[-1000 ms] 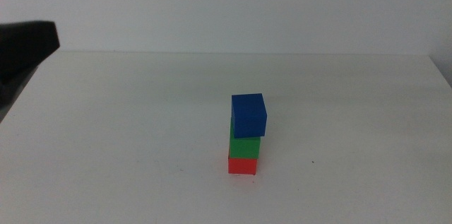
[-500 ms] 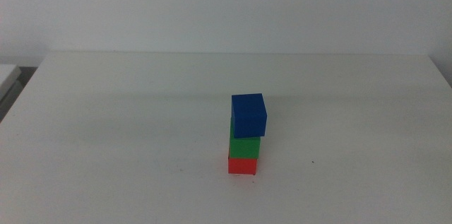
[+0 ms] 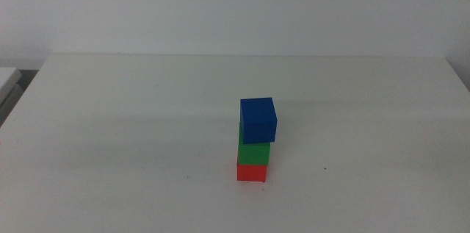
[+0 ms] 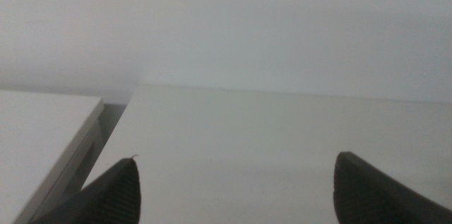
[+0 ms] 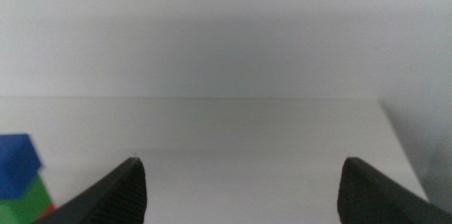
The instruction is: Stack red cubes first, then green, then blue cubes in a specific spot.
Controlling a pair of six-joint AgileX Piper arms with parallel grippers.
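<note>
We see one stack on the table [image 3: 132, 115], a little toward four o'clock from the tabletop's middle. The bottom cube [image 3: 252, 172] rests on the table, the middle cube [image 3: 253, 152] sits on it, and the top cube [image 3: 258, 120] sits on that, overhanging slightly toward three o'clock. A tiny speck [image 3: 325, 168] lies on the tabletop at three o'clock from the bottom cube, apart from it.

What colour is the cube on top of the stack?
Deep blue: the top cube sits on the green cube. Clearest in the middle view.
</note>
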